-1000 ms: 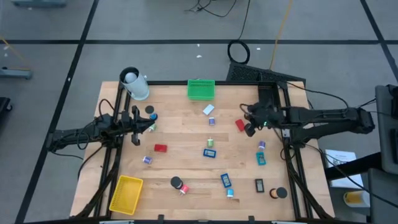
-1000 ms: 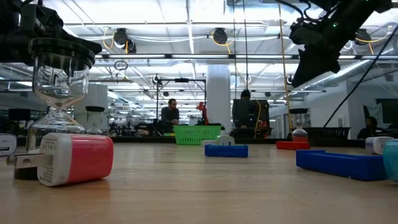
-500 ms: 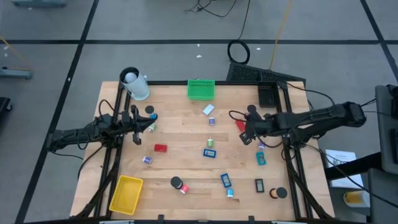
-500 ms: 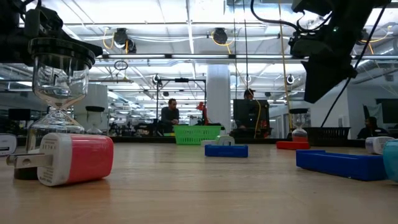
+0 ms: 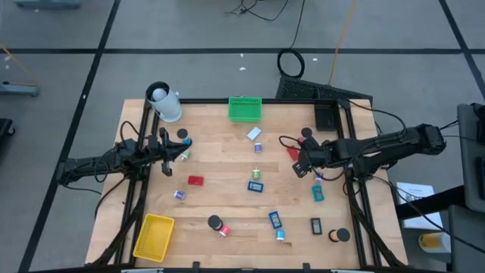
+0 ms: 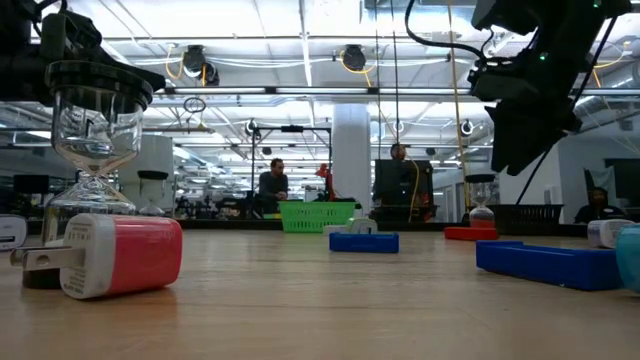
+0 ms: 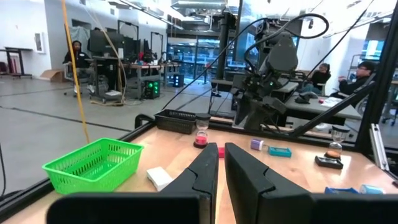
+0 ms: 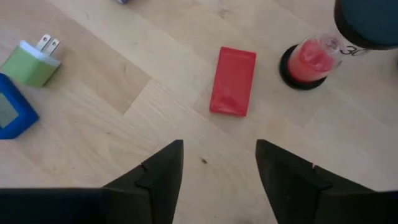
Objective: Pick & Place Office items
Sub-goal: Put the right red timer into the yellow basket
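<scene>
1. Nearest the low camera, a red-and-white plug block point(image 6: 120, 255) is seen lying on its side on the wooden table point(image 5: 227, 163), with a clear hourglass point(image 6: 95, 130) standing just behind it.
2. Along the front edge in the overhead view, a yellow basket point(image 5: 153, 236) is placed at the left corner, and a black cylinder point(image 5: 216, 222) and a blue block point(image 5: 275, 220) are scattered to its right.
3. At mid-table, a small red block point(image 5: 195, 180) is seen on the left half, and a teal block point(image 5: 318, 192) on the right half.
4. The right gripper point(image 8: 217, 165) is held above the table's right half with its fingers spread apart and nothing between them; a flat red block point(image 8: 233, 81) lies on the wood just ahead of it, untouched.
5. Just beside that red block, a red sand timer point(image 8: 309, 62) is seen standing upright.
6. The left gripper point(image 7: 221, 165) is held at the table's left side, fingers nearly together with only a narrow slit between them, and nothing is gripped.
7. At the far edge, a green basket point(image 5: 245, 108) is set in the middle, and a white cylinder point(image 5: 163, 102) at the left corner.
</scene>
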Controlling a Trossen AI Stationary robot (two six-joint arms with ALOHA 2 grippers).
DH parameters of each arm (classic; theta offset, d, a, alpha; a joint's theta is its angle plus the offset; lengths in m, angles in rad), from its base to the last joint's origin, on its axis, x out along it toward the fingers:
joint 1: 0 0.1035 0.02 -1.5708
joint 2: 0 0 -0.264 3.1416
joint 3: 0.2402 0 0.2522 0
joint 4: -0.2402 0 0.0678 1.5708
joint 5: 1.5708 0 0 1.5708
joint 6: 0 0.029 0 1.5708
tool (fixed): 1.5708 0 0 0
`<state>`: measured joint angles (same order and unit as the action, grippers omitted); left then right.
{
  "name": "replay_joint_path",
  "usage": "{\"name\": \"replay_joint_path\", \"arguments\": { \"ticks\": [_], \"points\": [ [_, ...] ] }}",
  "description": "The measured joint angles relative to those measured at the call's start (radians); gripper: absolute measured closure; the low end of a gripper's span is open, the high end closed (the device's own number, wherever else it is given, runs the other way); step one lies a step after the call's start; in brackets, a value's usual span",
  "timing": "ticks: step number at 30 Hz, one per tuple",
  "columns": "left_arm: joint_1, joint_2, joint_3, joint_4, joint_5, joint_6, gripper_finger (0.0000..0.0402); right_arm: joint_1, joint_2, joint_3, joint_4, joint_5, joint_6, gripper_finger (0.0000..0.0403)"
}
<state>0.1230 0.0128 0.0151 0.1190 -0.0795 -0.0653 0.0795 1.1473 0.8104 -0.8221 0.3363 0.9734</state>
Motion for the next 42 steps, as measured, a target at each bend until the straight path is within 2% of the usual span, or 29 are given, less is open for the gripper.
{"name": "replay_joint_path", "arguments": {
  "ticks": [11, 17, 22, 28, 36, 42],
  "points": [
    [0.0, 0.0, 0.0, 0.013, 0.0, 0.003, 0.0364, 0.0, 0.021, -0.001, 0.106, -0.053, 0.012, 0.0328],
    [0.0, 0.0, 0.0, 0.012, 0.0, 0.004, 0.0364, 0.004, 0.038, 0.0, 0.115, -0.054, 0.039, 0.0337],
    [0.0, 0.0, 0.0, 0.012, -0.001, 0.008, 0.0364, 0.009, 0.046, 0.001, 0.11, -0.08, 0.078, 0.0331],
    [0.0, 0.0, 0.0, 0.012, -0.001, 0.012, 0.0364, 0.04, 0.047, 0.001, 0.103, -0.062, 0.133, 0.031],
    [0.0, 0.0, 0.0, 0.012, -0.001, 0.018, 0.0364, 0.047, 0.069, 0.001, 0.081, -0.005, 0.16, 0.0239],
    [0.0, 0.0, 0.0, 0.012, -0.001, 0.011, 0.0364, 0.047, 0.159, 0.001, 0.074, 0.008, 0.166, 0.018]
  ]
}}
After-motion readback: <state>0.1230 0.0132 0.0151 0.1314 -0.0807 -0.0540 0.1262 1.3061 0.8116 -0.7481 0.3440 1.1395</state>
